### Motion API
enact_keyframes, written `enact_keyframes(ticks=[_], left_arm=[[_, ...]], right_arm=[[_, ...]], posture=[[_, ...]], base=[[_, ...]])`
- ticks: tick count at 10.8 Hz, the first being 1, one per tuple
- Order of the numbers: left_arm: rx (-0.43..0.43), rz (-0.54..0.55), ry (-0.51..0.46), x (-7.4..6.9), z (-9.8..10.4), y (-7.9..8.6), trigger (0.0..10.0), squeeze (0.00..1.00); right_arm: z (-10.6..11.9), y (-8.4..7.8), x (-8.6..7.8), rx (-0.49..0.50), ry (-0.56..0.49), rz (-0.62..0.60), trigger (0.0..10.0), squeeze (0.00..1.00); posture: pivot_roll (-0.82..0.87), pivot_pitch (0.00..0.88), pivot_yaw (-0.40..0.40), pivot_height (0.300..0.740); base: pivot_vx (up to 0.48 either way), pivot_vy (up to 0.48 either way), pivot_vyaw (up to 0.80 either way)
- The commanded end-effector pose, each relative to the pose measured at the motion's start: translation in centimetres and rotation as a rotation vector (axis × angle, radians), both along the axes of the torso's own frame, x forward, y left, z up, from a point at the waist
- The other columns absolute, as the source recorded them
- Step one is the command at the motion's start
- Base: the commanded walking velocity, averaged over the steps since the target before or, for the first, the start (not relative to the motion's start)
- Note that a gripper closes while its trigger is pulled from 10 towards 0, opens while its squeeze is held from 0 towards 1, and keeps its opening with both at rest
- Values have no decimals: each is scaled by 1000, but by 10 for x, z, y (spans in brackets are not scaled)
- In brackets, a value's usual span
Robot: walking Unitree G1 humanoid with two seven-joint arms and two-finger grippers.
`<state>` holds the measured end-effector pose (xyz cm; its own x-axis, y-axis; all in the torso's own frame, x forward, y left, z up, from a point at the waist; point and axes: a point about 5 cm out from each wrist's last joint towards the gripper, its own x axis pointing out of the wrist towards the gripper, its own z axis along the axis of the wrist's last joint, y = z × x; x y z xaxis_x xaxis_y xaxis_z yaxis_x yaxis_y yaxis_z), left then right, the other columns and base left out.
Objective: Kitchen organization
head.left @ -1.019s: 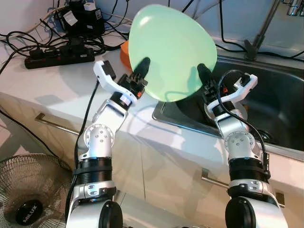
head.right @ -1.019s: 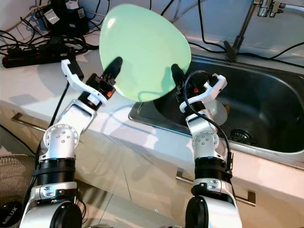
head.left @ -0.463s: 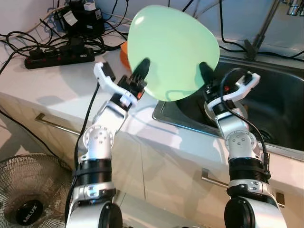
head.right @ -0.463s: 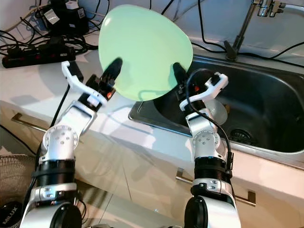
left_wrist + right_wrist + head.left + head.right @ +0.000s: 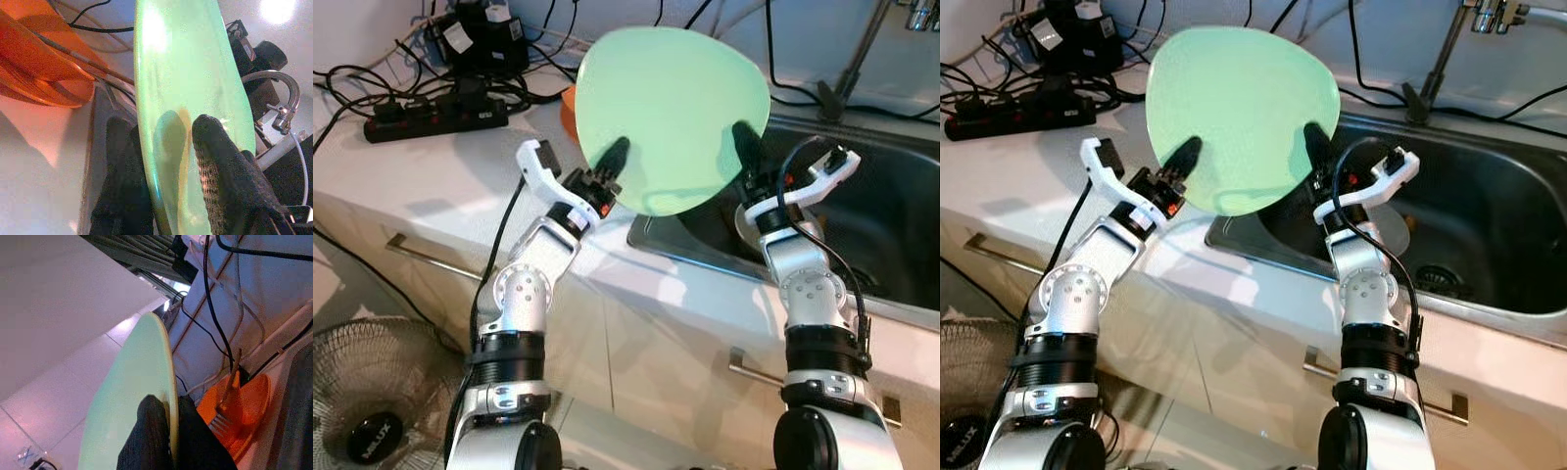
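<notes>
A large pale green plate point(image 5: 671, 113) is held up on edge above the near left corner of the sink point(image 5: 881, 211). My left gripper point(image 5: 612, 159) is open around the plate's lower left rim, and its two black fingers point(image 5: 222, 181) stand apart with the rim between them. On the lower right rim, my right gripper point(image 5: 744, 147) is shut, with its fingers point(image 5: 154, 431) on either side of the plate's edge point(image 5: 168, 396). An orange dish point(image 5: 39, 68) with cutlery in it sits on the counter behind the plate.
A white counter point(image 5: 431, 176) runs along the left, with a black power strip point(image 5: 435, 113) and tangled cables at the back. A faucet point(image 5: 1449, 49) stands behind the sink, and a pale round item point(image 5: 1386, 230) lies in the basin. A floor fan point(image 5: 372, 411) stands low left.
The plate has tipped a little further back and shifted slightly right. My left arm has moved rightward and its gripper sits lower on the rim; the right gripper has risen slightly.
</notes>
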<state>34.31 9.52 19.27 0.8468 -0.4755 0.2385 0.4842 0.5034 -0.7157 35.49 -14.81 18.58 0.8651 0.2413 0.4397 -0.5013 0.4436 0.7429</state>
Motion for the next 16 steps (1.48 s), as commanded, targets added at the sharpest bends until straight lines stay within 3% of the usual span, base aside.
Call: enact_keyframes(ticks=[1,4,5,6,16], left_arm=[[20,-27,-35,-1,6,-7,10000,1000],[28,-24,-35,-1,6,-7,10000,1000],[54,-20,-34,-2,4,-6,10000,902],[58,-20,-35,-2,4,-6,10000,0],[63,-18,-34,-2,4,-6,10000,0]], right_arm=[[11,-9,1,45,-40,-59,0,0],[19,-35,0,190,-72,-175,0,0],[22,-53,-1,269,-90,-245,0,0],[23,-62,-3,302,-101,-280,0,0],[23,-68,-3,313,-103,-303,0,0]], posture=[[78,17,46,740],[79,20,47,740],[79,19,48,740],[78,18,50,740],[78,17,50,740]], base=[[0,0,0],[0,0,0],[0,0,0],[0,0,0],[0,0,0]])
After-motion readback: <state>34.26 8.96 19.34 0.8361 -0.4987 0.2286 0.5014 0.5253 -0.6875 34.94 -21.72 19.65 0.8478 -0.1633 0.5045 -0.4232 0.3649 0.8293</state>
